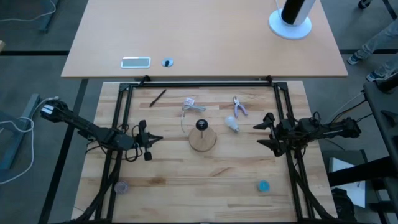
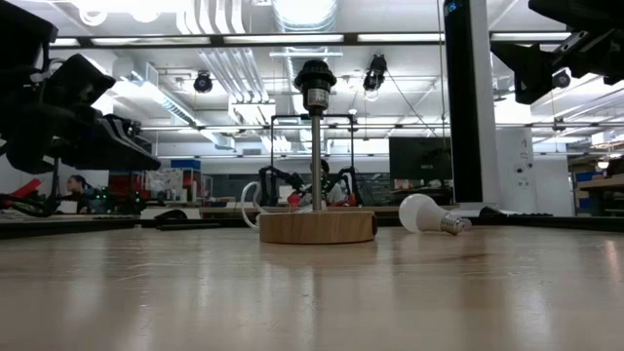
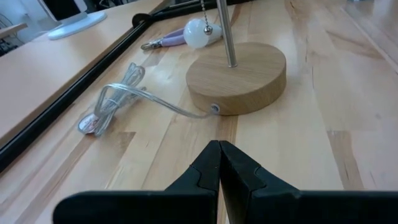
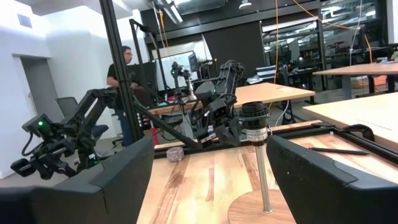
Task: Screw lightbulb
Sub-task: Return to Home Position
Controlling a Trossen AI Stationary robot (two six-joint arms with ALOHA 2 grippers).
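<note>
Our left gripper (image 1: 155,139) is pinched closed and empty, pointing at the wooden lamp base (image 1: 203,140). Our right gripper (image 1: 260,135) is spread wide, holding nothing. The lightbulb (image 1: 232,124) lies on its side on the table (image 1: 186,180) just ahead of those fingertips, beside the base.

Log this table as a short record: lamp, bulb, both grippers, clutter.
lamp: upright between the two grippers, wooden base, black socket empty
lightbulb: lying on its side, right of the lamp, apart from it
left gripper: shut, empty, left of the lamp
right gripper: open, empty, right of the lightbulb
clutter: coiled clear cord and purple-handled pliers on the far side of the lamp
</note>
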